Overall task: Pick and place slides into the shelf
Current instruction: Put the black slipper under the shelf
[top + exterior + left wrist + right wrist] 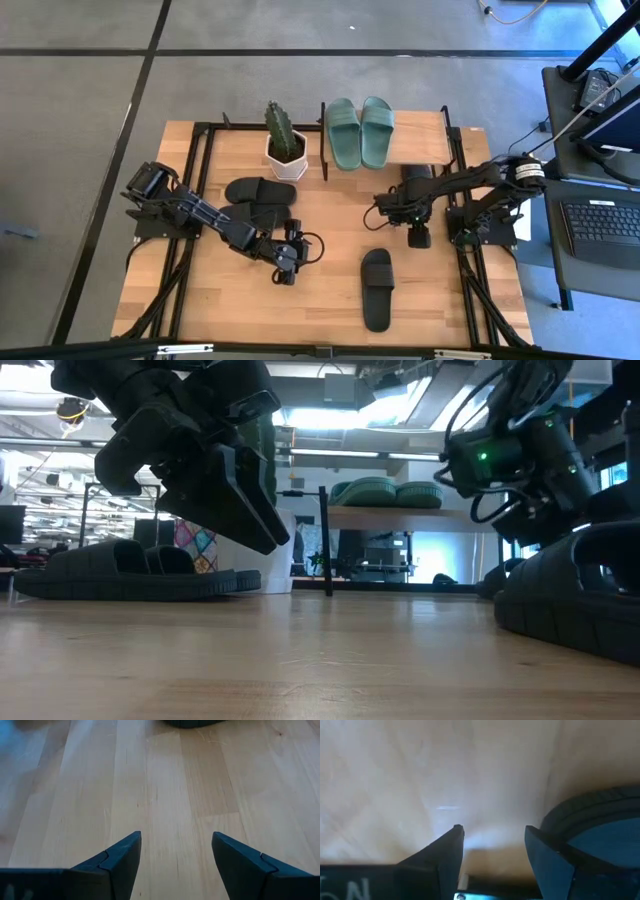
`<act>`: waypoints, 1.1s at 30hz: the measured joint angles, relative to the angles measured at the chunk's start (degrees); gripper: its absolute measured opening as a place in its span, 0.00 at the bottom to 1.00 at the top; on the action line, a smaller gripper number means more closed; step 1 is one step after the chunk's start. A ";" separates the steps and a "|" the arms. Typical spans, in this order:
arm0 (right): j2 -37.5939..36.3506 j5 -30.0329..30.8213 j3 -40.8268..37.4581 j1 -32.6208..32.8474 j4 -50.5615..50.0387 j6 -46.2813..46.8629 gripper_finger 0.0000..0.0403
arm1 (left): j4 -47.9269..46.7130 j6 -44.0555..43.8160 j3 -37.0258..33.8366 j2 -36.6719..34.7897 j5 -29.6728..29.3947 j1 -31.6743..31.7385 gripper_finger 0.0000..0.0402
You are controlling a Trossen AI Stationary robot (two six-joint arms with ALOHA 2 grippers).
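Note:
A sage-green pair of slides [360, 132] lies side by side on the shelf's light top board [422, 138]. A black pair [258, 198] rests on the table near the cactus. One more black slide [377, 288] lies alone toward the near edge. My left gripper [287, 270] hovers open over bare wood [176, 845] at the table's middle. My right gripper [418, 238] points steeply down, open, with bare wood between its fingers [492, 837]. A black slide's rounded end [600, 827] lies close beside one finger; I cannot tell whether they touch.
A cactus in a white pot [285, 142] stands just left of the shelf's black post [323, 140]. Bare wood stretches along the table's near left part [220, 300]. A desk with a keyboard [600, 230] stands beyond the right edge.

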 joint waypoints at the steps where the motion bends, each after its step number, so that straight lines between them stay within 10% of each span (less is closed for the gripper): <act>1: 0.25 0.17 0.00 -0.50 0.36 0.02 0.52 | 0.00 0.00 0.00 0.00 0.00 0.00 0.59; 33: 0.57 4.82 0.21 -16.91 0.78 0.00 0.52 | -0.04 0.44 -0.02 0.00 -0.02 0.92 0.59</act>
